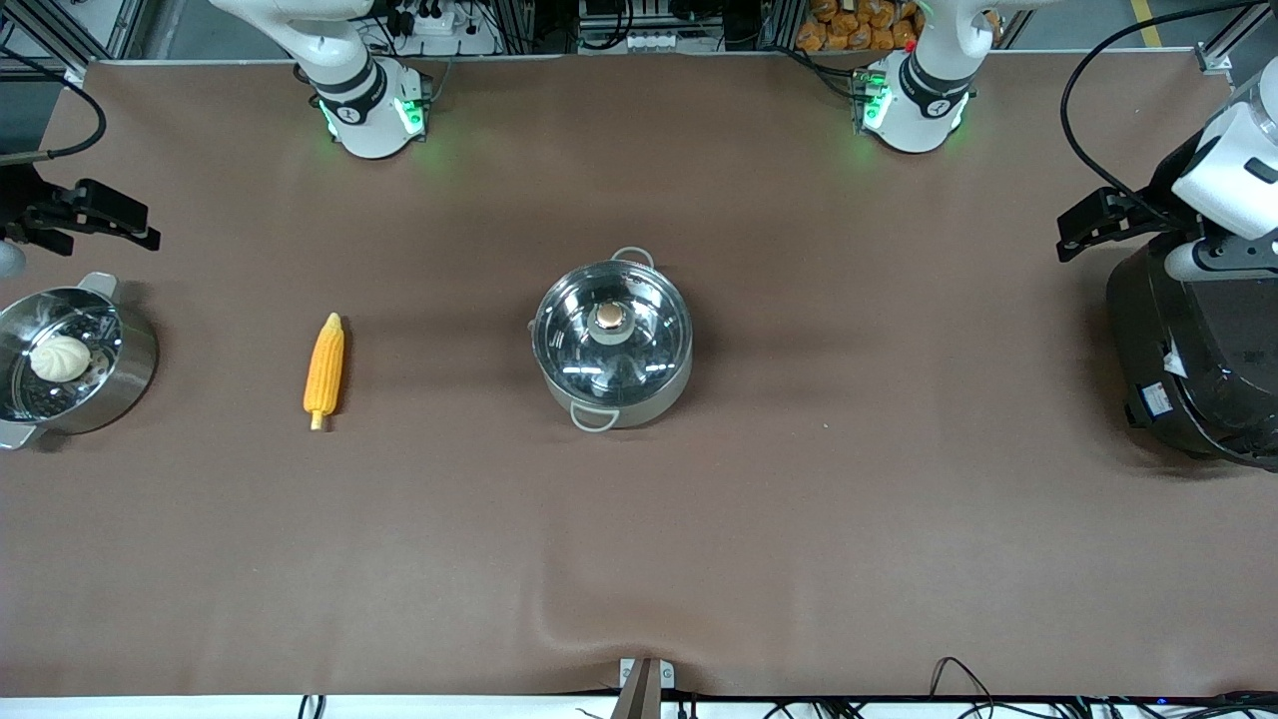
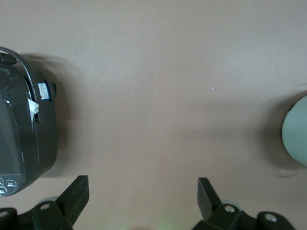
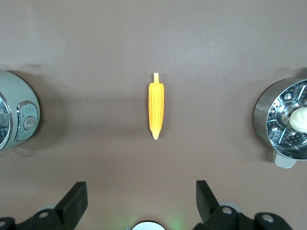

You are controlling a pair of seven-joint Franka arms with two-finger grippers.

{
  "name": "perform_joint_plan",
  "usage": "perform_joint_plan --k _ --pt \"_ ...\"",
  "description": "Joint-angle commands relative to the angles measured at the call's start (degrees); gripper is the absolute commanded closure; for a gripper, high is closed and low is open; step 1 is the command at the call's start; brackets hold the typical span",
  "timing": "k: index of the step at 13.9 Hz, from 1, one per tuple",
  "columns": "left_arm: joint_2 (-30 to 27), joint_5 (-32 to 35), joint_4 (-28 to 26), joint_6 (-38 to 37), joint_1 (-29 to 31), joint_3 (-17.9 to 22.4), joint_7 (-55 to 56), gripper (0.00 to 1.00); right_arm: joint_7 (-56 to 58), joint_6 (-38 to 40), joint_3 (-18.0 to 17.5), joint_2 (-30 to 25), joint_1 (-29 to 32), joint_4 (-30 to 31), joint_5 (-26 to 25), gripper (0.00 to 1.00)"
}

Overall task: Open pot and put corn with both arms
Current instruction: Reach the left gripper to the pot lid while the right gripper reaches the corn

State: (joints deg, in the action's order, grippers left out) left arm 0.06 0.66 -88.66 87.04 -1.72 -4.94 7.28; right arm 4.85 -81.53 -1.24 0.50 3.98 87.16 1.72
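Observation:
The pot [image 1: 611, 345] stands at the table's middle, pale mint green with two grey loop handles. Its clear glass lid [image 1: 611, 338] is on, knob up. The corn [image 1: 324, 369] lies flat toward the right arm's end of the table, stalk pointing at the front camera; it also shows as corn [image 3: 157, 108] in the right wrist view. My right gripper [image 1: 143, 226] [image 3: 141, 196] hangs open and empty in the air at that end, by the steamer basket. My left gripper [image 1: 1070, 232] [image 2: 143, 196] hangs open and empty beside the black cooker. Pot edges [image 2: 297, 136] [image 3: 17, 115] show in both wrist views.
A steel steamer basket [image 1: 120, 374] holding a white bun [image 1: 60, 358] sits at the right arm's end of the table. A big black cooker [image 1: 1198, 350] stands at the left arm's end. Brown cloth covers the table, with a ripple near the front edge.

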Motion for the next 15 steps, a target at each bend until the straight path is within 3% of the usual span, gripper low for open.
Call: perform_joint_plan --k 1,7,10,15 --pt "-0.6 -1.1 0.4 -1.1 0.1 0.1 0.4 0.0 0.9 0.0 0.2 -0.4 0.1 0.2 0.1 0.0" --pt "2.7 -1.6 0.3 0.1 -0.8 -0.8 0.7 0.0 0.1 0.3 0.2 -0.4 0.1 0.6 0.2 0.0" --pt "7.3 -1.9 0.3 6.6 -6.5 -3.0 9.9 0.0 0.1 -1.4 0.2 0.5 -0.3 7.0 0.2 0.0" --pt "15.2 -1.9 3.5 12.5 -21.3 -3.8 29.3 0.0 0.2 -14.6 0.2 5.5 -0.5 18.0 0.2 0.0"
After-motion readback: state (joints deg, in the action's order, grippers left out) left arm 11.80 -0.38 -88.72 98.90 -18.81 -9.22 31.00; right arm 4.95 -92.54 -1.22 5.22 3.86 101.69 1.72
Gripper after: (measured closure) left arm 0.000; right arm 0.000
